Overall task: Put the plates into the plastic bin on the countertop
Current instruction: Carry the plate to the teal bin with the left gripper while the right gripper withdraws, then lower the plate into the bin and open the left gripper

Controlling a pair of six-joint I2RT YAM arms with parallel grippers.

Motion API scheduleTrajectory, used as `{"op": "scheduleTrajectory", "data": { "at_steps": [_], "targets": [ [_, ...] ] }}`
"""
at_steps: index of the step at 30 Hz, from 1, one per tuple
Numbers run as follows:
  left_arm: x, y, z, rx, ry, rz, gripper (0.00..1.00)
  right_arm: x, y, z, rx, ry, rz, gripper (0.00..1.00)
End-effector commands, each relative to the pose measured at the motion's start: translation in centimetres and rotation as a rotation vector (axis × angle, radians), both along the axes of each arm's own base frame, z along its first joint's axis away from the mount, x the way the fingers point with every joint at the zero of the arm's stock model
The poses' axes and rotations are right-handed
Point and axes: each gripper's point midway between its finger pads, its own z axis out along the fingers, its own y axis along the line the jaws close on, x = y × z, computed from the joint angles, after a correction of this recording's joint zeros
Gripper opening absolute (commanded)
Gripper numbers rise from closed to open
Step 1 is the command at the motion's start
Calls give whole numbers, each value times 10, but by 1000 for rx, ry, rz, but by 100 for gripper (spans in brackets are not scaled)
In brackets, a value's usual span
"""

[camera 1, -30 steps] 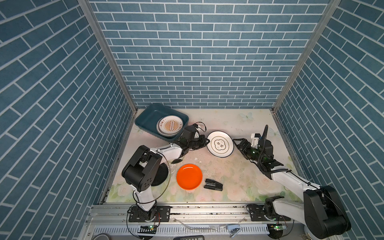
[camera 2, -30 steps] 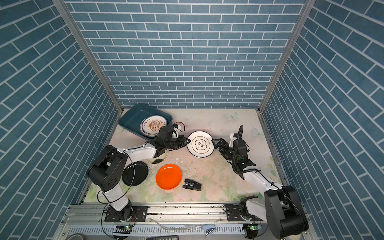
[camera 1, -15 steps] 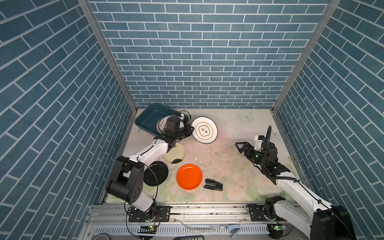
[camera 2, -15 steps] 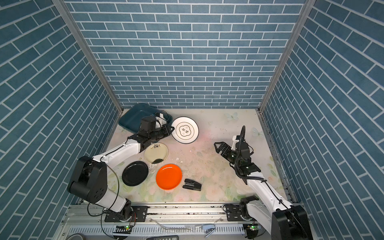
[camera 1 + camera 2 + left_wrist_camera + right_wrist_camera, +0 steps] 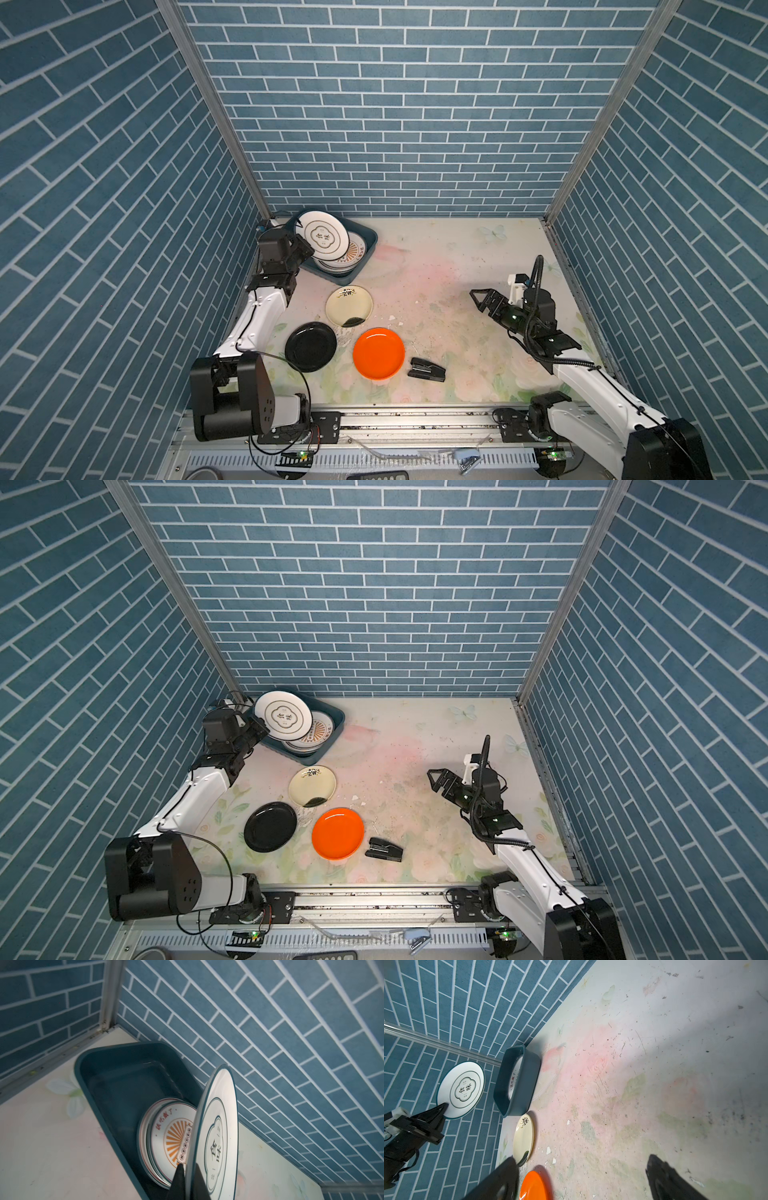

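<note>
Left wrist view: grips the teal-rimmed plate [image 5: 216, 1136] by its rim in the tightly closed left gripper [image 5: 188, 1167], tilted steeply over the stacked plates [image 5: 164, 1138] in the plastic bin [image 5: 124, 1084]; risks slipping from that thin pinch and chipping; right gripper [image 5: 478, 301] wide open, empty.

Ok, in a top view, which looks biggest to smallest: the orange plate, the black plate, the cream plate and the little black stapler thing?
1. Tied for largest: orange plate and black plate. They look alike, so I can't rank them.
2. Then cream plate, slightly smaller, though it lies farther back.
3. Smallest: black stapler-like object.
</note>
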Motion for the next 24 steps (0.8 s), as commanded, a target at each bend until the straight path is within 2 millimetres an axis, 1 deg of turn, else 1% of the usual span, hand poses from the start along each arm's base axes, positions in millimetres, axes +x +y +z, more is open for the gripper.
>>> {"op": "scheduleTrajectory", "data": {
  "at_steps": [1, 6, 9, 14, 19, 20, 21, 24],
  "targets": [
    [19, 7, -4, 29, 7, 16, 0, -1, 3, 1, -13, -27, 31, 98],
    [47, 10, -35, -3, 82, -11, 0, -3, 1, -1, -21, -19, 25, 97],
    [62, 9, -50, -51, 111, -37, 0, -5, 0, -4, -24, -14, 23, 97],
    [85, -2, -63, -102, 132, -110, 0, -5, -1, -7, -29, -3, 15, 97],
    [96, -8, -77, -135, 158, -143, 0, -2, 0, -11, -33, 14, 17, 97],
    [97, -9, -84, -139, 175, -145, 1, -2, 0, -12, -34, 21, 16, 97],
    [98, -10, -87, -144, 183, -152, 7, -1, 0, -13, -36, 24, 16, 97],
    [100, -13, -96, -156, 200, -172, 10, 1, 0, -15, -40, 34, 12, 96]
  ]
}}
